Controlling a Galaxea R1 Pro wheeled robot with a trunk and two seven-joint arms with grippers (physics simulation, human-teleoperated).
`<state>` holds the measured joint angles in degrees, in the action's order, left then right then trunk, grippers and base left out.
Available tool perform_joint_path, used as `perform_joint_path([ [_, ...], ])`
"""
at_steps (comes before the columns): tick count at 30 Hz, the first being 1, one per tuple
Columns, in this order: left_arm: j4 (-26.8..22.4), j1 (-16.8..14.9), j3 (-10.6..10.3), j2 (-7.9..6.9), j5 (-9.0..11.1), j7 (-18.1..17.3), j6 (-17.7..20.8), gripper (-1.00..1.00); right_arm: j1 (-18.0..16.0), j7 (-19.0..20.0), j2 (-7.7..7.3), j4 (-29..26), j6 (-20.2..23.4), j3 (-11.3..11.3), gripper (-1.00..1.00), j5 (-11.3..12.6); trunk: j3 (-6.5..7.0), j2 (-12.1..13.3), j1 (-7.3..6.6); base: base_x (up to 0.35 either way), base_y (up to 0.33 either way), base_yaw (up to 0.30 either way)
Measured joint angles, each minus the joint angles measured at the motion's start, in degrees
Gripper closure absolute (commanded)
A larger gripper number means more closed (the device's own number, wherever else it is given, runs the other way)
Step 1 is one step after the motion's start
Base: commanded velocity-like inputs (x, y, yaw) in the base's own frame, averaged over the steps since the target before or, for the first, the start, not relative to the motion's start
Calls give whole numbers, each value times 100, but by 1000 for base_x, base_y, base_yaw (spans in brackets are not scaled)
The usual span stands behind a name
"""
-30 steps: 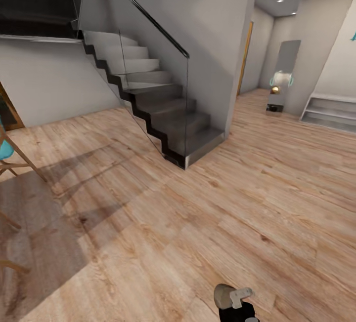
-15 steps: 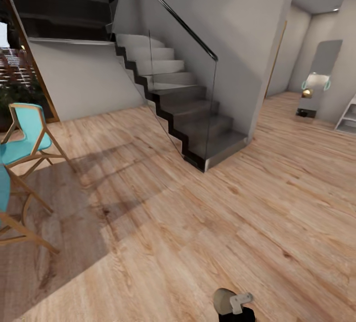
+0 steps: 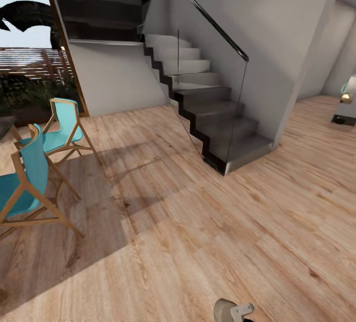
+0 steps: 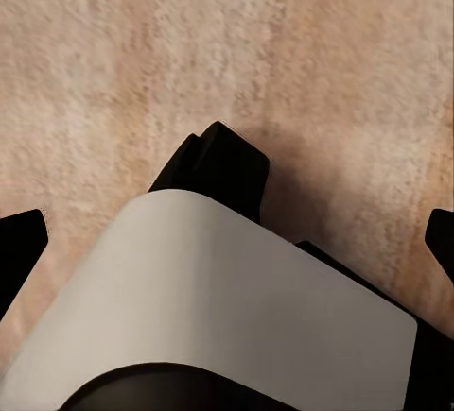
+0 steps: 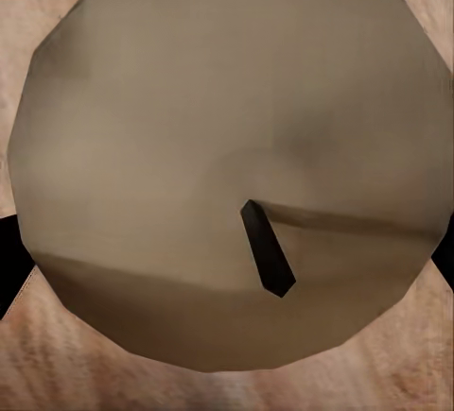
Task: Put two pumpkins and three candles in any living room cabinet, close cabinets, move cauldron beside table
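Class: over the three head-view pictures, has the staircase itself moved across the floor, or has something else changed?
No. The staircase keeps its place on the wooden floor; the whole scene slides right together, so the camera has turned left.

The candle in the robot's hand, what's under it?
Under the candle you can see wooden floor around its edges. The candle covers whatever lies directly beneath its middle.

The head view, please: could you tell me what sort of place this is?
Probably an open-plan home interior: a staircase with a glass balustrade, wood-plank floor, and turquoise chairs beside a large window.
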<state>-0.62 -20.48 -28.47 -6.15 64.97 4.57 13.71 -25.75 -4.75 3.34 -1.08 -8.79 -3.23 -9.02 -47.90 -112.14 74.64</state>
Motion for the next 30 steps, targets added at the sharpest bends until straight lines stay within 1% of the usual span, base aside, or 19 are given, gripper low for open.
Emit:
perform_joint_path([
  [19,0,0,-9,0,-11,9,0,-100,6,-39,-6,-21,53,-6,100,-9,-19,0,0,0,0,291],
  [22,21,32,0,-43,13,-19,-64,-100,10,-34,-25,52,57,-33,100,3,-24,0,0,0,0,0],
  [30,9,103,0,-35,14,-17,-321,-100,9,-50,-4,82,51,-34,100,19,-24,0,0,0,0,3],
])
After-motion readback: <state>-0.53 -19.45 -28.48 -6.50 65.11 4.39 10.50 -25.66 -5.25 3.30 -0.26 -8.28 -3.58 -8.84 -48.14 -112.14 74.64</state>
